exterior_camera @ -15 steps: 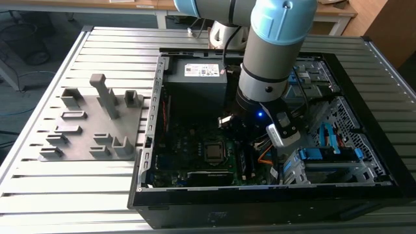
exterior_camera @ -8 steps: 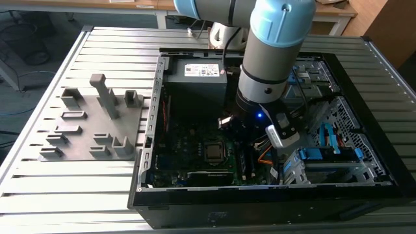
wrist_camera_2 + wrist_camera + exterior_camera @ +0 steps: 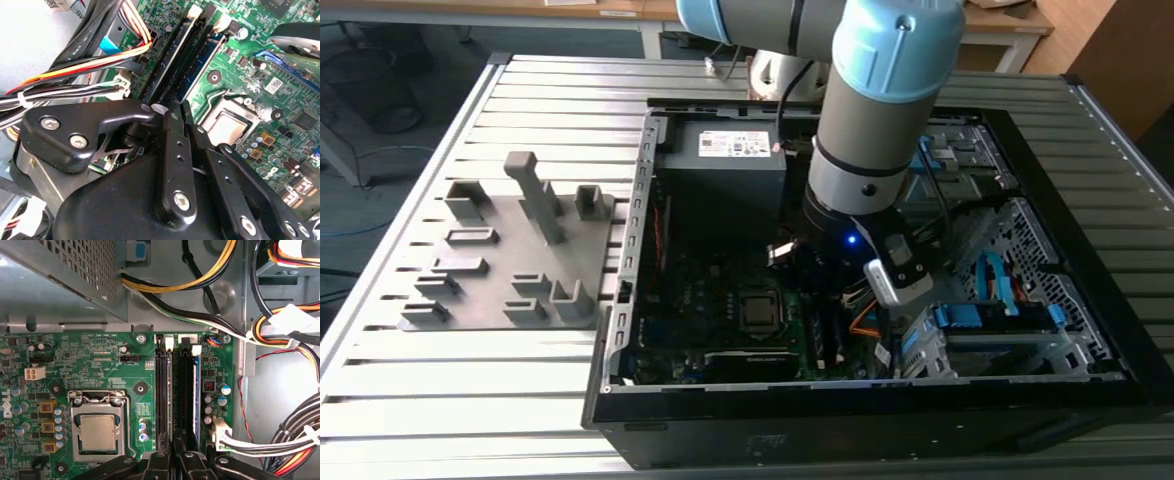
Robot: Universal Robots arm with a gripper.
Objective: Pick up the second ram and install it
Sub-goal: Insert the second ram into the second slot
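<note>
Blue-green second ram upright in its slot | gripper just beside it | fingers pressed together, empty

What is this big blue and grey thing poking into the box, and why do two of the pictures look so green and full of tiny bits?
The big thing is a robot arm. It reaches down into an open computer case lying on a ribbed metal table. The exterior view is taken by a camera standing off to the side.

The other two pictures come from small cameras riding near the arm's wrist, so they look from close up. The green part is the motherboard, the computer's main board. The silver square is the processor. The long dark strips are the memory slots, where memory sticks plug in.

The black metal parts are the gripper, the robot's hand. Its fingers sit pressed together right over the slots. I cannot tell whether they are pinching a stick.

The grey tray beside the case is empty.
</note>
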